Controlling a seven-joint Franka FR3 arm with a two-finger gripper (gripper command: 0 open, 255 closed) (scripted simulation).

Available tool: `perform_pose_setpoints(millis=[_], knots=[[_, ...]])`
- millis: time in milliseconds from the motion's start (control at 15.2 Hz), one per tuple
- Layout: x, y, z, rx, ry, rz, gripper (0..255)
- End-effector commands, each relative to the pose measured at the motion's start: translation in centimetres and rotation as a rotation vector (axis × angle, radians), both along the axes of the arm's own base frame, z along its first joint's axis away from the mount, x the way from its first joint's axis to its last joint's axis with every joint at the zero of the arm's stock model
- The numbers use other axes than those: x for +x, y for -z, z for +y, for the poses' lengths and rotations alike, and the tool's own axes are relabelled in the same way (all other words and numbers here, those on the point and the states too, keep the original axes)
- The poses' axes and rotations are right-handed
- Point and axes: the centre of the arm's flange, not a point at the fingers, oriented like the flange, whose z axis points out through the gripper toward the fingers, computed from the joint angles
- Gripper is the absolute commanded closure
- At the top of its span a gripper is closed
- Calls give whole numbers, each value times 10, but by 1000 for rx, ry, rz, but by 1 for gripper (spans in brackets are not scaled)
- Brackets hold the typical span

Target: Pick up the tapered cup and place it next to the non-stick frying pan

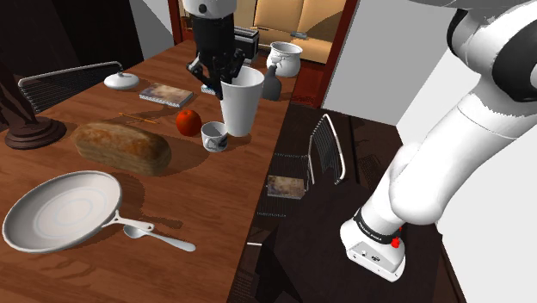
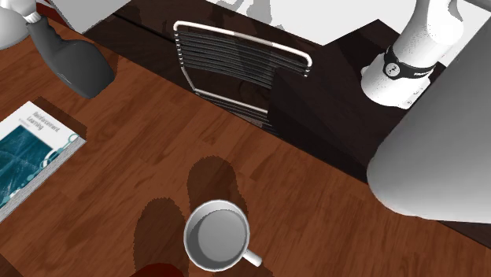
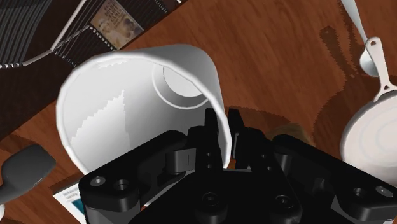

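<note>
Claw (image 1: 225,83) clenched on the rim wall of the white tapered cup (image 1: 242,105), one finger inside, one outside; cup sits directly below the claw, long axis roughly upright; frying pan (image 1: 60,211) lies well apart from the claw, across the desk (image 1: 215,215), past the loaf (image 1: 120,146).

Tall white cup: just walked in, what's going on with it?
The black two-finger gripper is shut on the rim of the tall white tapered cup, one finger inside, one outside. The cup is held up off the table, well apart from the white round frying pan, so it is not yet placed.
</note>
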Motion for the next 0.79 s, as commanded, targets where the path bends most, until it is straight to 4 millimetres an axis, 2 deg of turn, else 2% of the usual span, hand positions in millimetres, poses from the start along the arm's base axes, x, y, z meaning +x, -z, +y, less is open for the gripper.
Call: perform_pose_setpoints(millis=[0,726], knots=[[-13,1,21,0,2,0,255],[-89,0,146,0,2,0,255]])
